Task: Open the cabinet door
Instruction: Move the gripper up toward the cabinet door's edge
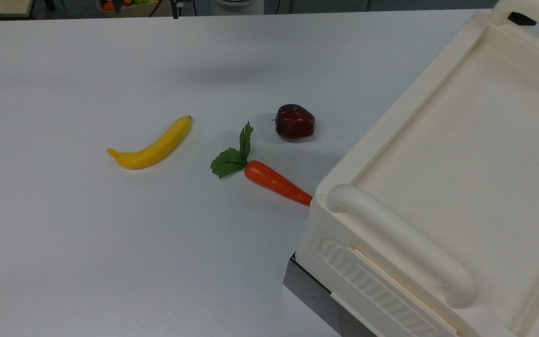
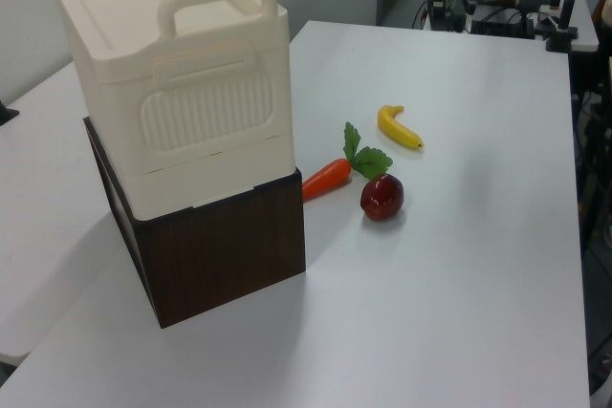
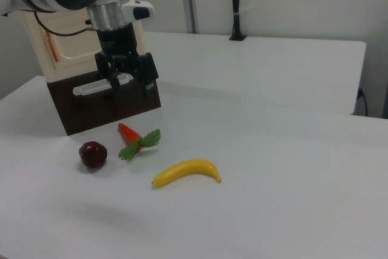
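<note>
The cabinet [image 1: 461, 164] is a big cream box with thick bar handles, at the top view's right. In the left view the cabinet [image 2: 206, 112] stands on a dark brown base. In the right view the cabinet door [image 3: 76, 43] is the cream panel facing the camera, with a copper strip handle [image 3: 53, 47] near its left end. The door looks flush with the cabinet. My gripper [image 3: 130, 88] hangs open in front of the cabinet's lower right part. It is to the right of and below the copper handle, holding nothing.
The dark brown base [image 3: 85, 107] carries a white bar handle [image 3: 97, 87] just left of my fingers. On the white table lie a carrot [image 3: 130, 134], a dark red apple [image 3: 93, 154] and a banana [image 3: 187, 172], all in front of the cabinet.
</note>
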